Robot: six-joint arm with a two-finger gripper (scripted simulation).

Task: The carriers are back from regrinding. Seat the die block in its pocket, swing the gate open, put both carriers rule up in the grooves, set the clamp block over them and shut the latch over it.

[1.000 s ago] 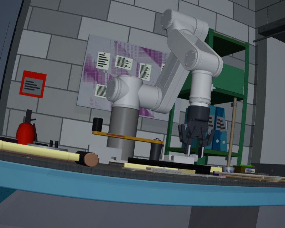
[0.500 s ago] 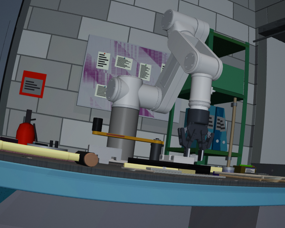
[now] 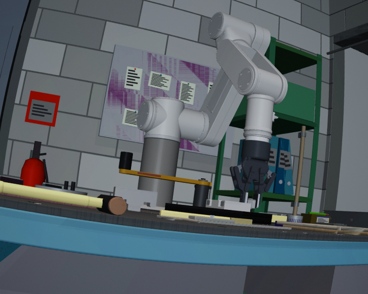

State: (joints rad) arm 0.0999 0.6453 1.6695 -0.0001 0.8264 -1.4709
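Note:
On the black base plate (image 3: 219,211) at the middle of the table sits a light grey block (image 3: 230,204) with raised lugs on top. My gripper (image 3: 251,199) points straight down at the block's right end, and its fingers are closing on the grey block there. A yellow gate arm (image 3: 165,175) with a black knob at its left end stands out from a black post (image 3: 201,194) left of the block. Two pale flat strips (image 3: 206,217) lie in front of the base plate. The block's pocket and grooves are hidden from the side camera.
A long cream mallet (image 3: 54,194) with a brown head lies across the left of the table. A red bottle (image 3: 33,171) stands behind it. A green shelf (image 3: 285,126) rises behind my gripper, a thin upright rod (image 3: 299,171) stands to its right, and small boxes (image 3: 315,218) lie near the rod.

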